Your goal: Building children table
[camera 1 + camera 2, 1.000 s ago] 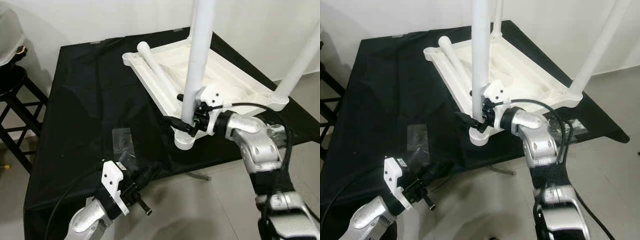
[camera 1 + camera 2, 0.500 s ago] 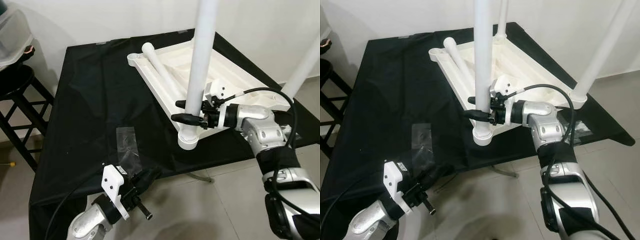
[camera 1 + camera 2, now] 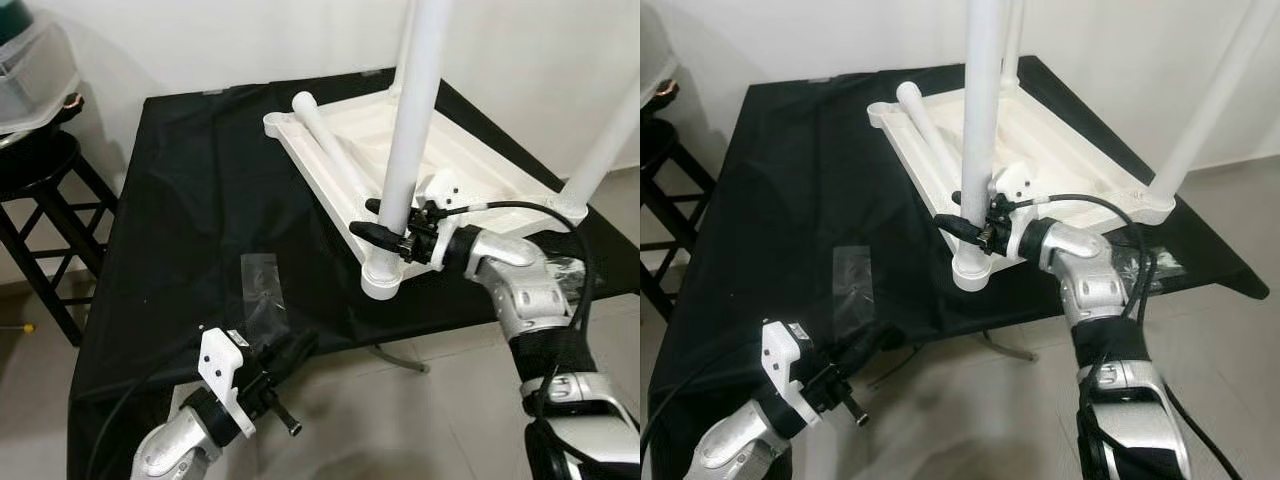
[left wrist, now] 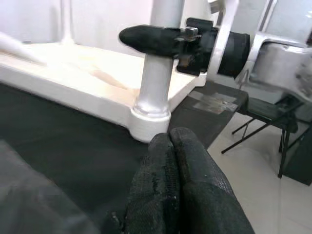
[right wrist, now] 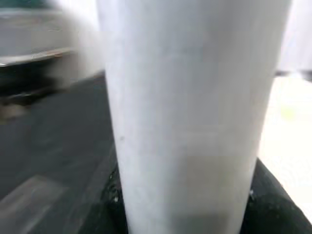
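Observation:
The white children's table top (image 3: 470, 165) lies upside down on a black-draped table (image 3: 190, 200). Three white legs stand up from its corners, and a loose leg (image 3: 330, 145) lies along its left edge. My right gripper (image 3: 383, 220) is shut on the near corner leg (image 3: 410, 120), just above its socket (image 3: 381, 280). That leg (image 5: 190, 107) stands close in front of the right wrist camera. My left gripper (image 4: 170, 141) hangs low by the table's front edge, fingers pressed together on nothing, pointing at that same corner.
A black stool (image 3: 40, 170) with a clear plastic container (image 3: 30, 70) stands to the left. A clear plastic bag (image 3: 262, 285) lies on the cloth near the front edge, and another plastic bag (image 3: 1150, 262) lies by the right corner. Tiled floor lies in front.
The camera has shifted a little. My right gripper has stayed clamped on the near leg while its wrist and forearm turned. The left arm has barely moved.

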Tool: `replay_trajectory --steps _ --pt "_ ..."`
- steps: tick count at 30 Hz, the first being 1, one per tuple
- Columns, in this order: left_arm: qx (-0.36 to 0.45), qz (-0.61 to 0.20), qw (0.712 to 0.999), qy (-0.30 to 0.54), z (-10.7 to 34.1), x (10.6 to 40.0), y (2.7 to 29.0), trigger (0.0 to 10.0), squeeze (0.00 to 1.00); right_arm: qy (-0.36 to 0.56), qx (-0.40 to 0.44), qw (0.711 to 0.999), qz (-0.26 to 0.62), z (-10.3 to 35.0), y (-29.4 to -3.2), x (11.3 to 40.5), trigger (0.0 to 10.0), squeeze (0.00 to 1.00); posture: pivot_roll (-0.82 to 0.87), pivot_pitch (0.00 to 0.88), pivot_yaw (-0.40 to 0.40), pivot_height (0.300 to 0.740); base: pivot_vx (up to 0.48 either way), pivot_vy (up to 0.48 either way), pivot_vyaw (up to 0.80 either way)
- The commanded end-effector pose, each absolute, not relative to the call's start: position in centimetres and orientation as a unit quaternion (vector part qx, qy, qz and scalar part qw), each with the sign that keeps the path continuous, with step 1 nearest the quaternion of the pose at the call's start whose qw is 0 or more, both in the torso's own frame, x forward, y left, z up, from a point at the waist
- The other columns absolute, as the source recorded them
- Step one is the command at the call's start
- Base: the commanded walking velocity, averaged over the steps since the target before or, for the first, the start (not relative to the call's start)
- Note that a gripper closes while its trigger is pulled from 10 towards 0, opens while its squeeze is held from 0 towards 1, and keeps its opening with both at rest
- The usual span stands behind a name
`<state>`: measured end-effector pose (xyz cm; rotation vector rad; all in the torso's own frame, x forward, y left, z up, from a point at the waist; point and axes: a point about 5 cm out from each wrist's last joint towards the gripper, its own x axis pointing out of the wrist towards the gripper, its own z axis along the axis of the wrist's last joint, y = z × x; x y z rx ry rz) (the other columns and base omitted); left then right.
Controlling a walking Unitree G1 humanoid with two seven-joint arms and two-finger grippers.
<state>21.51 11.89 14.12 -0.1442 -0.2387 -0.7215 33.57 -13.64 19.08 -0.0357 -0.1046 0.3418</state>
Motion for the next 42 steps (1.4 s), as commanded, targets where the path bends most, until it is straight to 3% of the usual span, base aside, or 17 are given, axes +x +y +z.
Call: replay_trajectory --steps 1,4,11,12,13,14,16,17,21,24,25,26,27,28,31,42 --pt "-0.07 -0.344 0.93 -0.11 13.7 21.7 12.3 10.0 0.0 0.051 -0.01 0.996 0.076 14.9 -13.5 32.4 0.0 0.0 -0.02 0.158 0.042 0.74 0.0 0.0 0.0" --pt "-0.067 -0.344 0.93 -0.11 13.7 22.0 12.3 10.0 0.0 0.038 -0.011 0.996 0.084 15.3 -11.8 32.8 0.0 0.0 -0.02 0.153 0.039 0.74 0.0 0.0 0.0" --pt "-0.065 -0.339 0.932 -0.113 13.7 22.1 12.4 10.0 0.0 0.028 -0.004 0.997 0.075 16.2 -11.8 34.0 0.0 0.0 -0.01 0.152 0.037 0.74 0.0 0.0 0.0" --pt "-0.065 -0.338 0.932 -0.113 13.7 22.1 12.4 10.0 0.0 0.026 -0.01 0.997 0.069 16.7 -12.1 34.4 10.0 0.0 -0.01 0.157 0.04 0.74 0.0 0.0 0.0" --pt "-0.066 -0.337 0.932 -0.113 13.8 22.1 12.4 10.0 0.0 0.03 -0.017 0.997 0.072 17.1 -12.3 34.6 10.0 0.0 -0.01 0.157 0.04 0.74 0.0 0.0 0.0" --pt "-0.066 -0.338 0.932 -0.113 13.8 22.1 12.4 10.0 0.0 0.022 -0.009 0.996 0.091 17.8 -12.0 34.6 10.0 0.13 -0.01 0.161 0.041 0.74 0.0 0.0 0.0" --pt "-0.067 -0.339 0.932 -0.113 13.8 22.1 12.3 10.0 0.0 0.016 -0.003 0.994 0.105 18.3 -11.8 34.5 10.0 0.13 -0.01 0.161 0.041 0.74 0.0 0.0 0.0" --pt "-0.067 -0.34 0.931 -0.113 13.8 22.1 12.3 10.0 0.0 -0.002 0.009 0.99 0.143 19.2 -11.6 34.7 10.0 1.0 -0.01 0.165 0.038 0.74 0.0 0.0 0.0" --pt "-0.068 -0.341 0.931 -0.113 13.8 22.0 12.2 10.0 0.0 -0.047 0.012 0.973 0.224 21.7 -11.5 34.9 10.0 1.0 -0.01 0.17 0.036 0.74 0.0 0.0 0.0" --pt "-0.07 -0.34 0.931 -0.113 13.8 22.0 12.1 10.0 0.0 -0.073 -0.009 0.943 0.324 23.3 -11.6 34.8 10.0 1.0 -0.01 0.173 0.03 0.74 0.0 0.0 0.0" --pt "-0.07 -0.34 0.931 -0.114 13.9 22.0 12.0 10.0 0.0 -0.076 -0.032 0.919 0.386 23.7 -11.8 34.5 10.0 0.07 0.0 0.177 0.027 0.74 0.0 0.0 0.0" --pt "-0.07 -0.34 0.931 -0.114 13.9 22.0 12.0 10.0 0.0 -0.076 -0.032 0.919 0.386 23.7 -11.8 34.5 10.0 0.07 0.0 0.177 0.027 0.74 0.0 0.0 0.0" --pt "-0.071 -0.339 0.931 -0.115 13.9 21.9 12.0 10.0 0.0 -0.063 -0.062 0.894 0.439 23.8 -12.1 34.3 10.0 0.0 0.0 0.181 0.025 0.74 0.0 0.0 0.0" --pt "-0.071 -0.339 0.931 -0.115 13.9 21.9 12.0 10.0 0.0 -0.055 -0.087 0.875 0.473 23.7 -12.5 34.2 10.0 0.0 0.0 0.182 0.025 0.74 0.0 0.0 0.0" --pt "-0.071 -0.339 0.931 -0.115 13.9 21.8 11.9 10.0 0.0 -0.034 -0.115 0.855 0.504 23.7 -13.3 34.7 10.0 0.0 0.0 0.186 0.025 0.74 0.0 0.0 0.0" --pt "-0.068 -0.342 0.931 -0.112 14.1 21.3 11.9 10.0 0.0 -0.022 -0.079 0.858 0.507 25.1 -15.6 37.1 10.0 0.0 0.02 0.205 0.027 0.74 0.0 0.0 0.0"
